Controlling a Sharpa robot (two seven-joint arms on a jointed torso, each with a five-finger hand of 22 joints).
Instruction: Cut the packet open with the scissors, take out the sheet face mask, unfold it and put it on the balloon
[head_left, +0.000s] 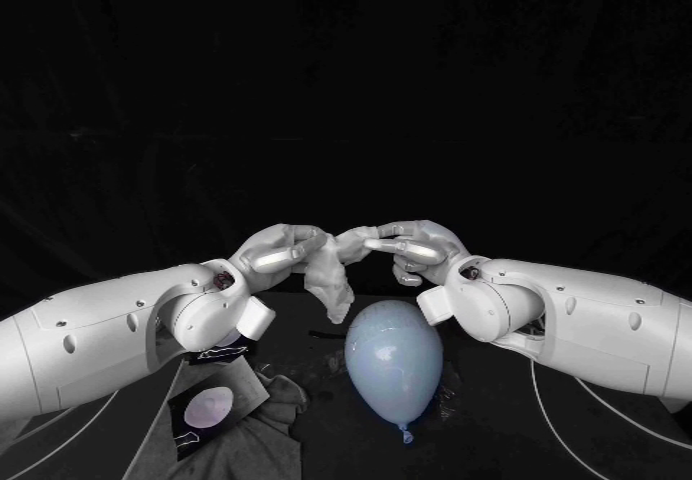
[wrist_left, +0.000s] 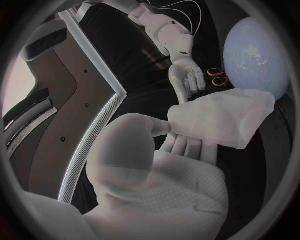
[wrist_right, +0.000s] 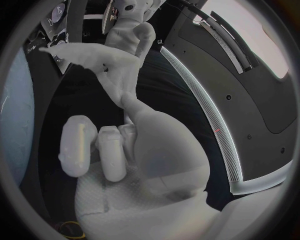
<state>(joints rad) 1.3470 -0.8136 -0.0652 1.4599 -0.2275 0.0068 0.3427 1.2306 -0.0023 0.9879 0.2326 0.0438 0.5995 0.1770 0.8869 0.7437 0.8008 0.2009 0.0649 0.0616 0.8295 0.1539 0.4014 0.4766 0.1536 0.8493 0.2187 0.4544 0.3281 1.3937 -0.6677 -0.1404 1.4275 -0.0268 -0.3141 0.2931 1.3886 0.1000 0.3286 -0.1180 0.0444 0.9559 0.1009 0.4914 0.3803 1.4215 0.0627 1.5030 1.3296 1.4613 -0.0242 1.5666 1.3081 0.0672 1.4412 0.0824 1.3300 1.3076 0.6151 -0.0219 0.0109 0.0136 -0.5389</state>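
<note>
Surroundings: one of the packets is lying flat in the lower left of the head view, dark with a pale oval print; grey cloth is bunching just right of it; scissors with yellow handles are lying on the black table beside the balloon in the left wrist view; thin white cable is curving across the lower right. Nothing is sitting between mask and balloon.

Sheet face mask is hanging at centre frame between both hands, crumpled and not spread out; long axis is running top to bottom, lower end dangling just above the balloon's upper left shoulder.

Balloon is lying on the table below centre; long axis is running top to bottom, round end up-frame, knot toward the bottom edge.

Left hand is pinching the mask's top between thumb and fingers. Right hand is reaching in from the right with fingertips at the mask's top edge; whether it is gripping or only touching, cannot tell.

Count: one mask, one balloon, two packets, one pair of scissors, two hands.
</note>
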